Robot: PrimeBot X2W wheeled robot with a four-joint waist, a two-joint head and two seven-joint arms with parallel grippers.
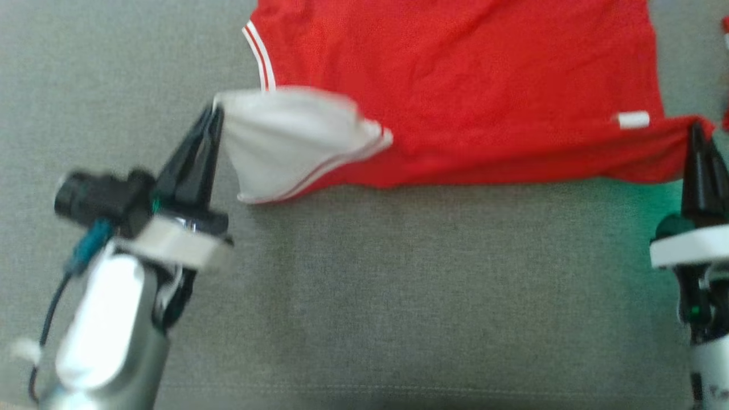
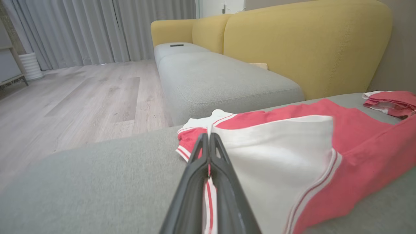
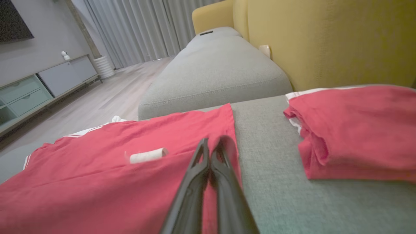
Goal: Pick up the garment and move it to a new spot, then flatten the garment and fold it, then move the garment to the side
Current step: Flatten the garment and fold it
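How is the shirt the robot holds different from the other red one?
The held shirt lies spread out; the red bundle is folded thick. Jaws pinch the held shirt; nothing touches the red bundle. The held shirt shows a white sleeve; the red bundle only white edging. Both are red, on the grey sofa.

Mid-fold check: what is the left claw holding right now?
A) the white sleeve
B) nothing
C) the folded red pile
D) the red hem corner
A: the left claw is shut on the edge of the white sleeve of the red shirt, with the cloth pinched between its fingers.
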